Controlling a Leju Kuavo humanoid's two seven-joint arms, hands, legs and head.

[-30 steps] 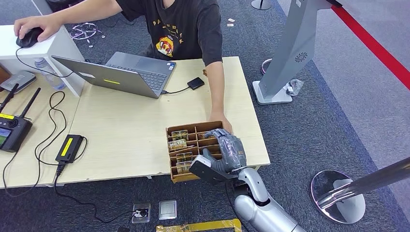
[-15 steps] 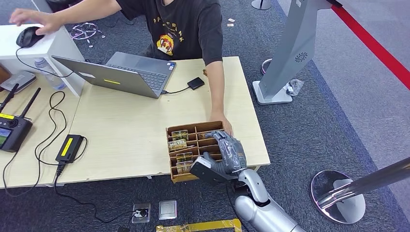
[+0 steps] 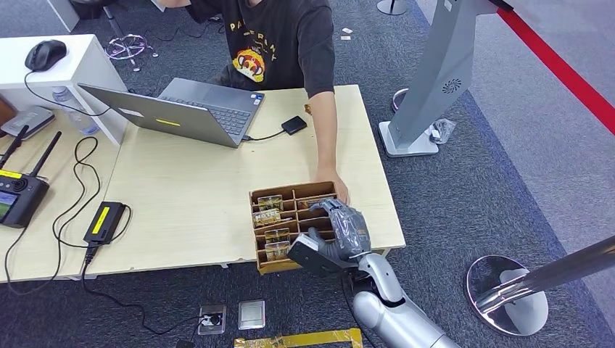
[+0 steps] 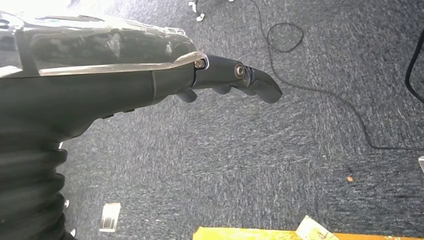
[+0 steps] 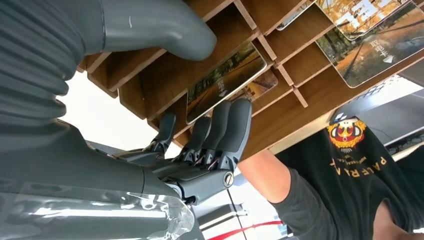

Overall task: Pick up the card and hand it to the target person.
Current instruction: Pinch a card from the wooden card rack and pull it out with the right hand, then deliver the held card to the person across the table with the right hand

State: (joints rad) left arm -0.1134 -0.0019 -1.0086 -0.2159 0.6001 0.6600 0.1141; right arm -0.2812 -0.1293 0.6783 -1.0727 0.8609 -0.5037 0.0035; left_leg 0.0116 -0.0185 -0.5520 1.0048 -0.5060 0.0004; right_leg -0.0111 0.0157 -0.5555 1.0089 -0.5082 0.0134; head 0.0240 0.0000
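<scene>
A wooden divided box [image 3: 255,197] stands at the table's near right corner with several picture cards [image 3: 270,203] in its compartments. My right hand [image 3: 344,228] reaches into the box's right side. In the right wrist view my right hand [image 5: 200,135] has its dark fingertips [image 5: 235,115] at the edge of one card [image 5: 225,80], with the thumb [image 5: 160,25] spread apart on the card's other side; no grip shows. A person in a black T-shirt [image 3: 283,43] sits behind the table and rests a hand [image 3: 333,185] on the box. My left hand [image 4: 150,85] hangs over carpet, holding nothing.
A laptop [image 3: 188,109], a black power brick [image 3: 104,221] with cables and a remote controller [image 3: 18,196] lie on the table's left half. A grey kiosk stand [image 3: 435,80] and a chrome stanchion base [image 3: 508,293] stand on the carpet to the right.
The person's far hand has lifted off the mouse and gone up out of view. My right hand has shifted slightly back, toward the near right.
</scene>
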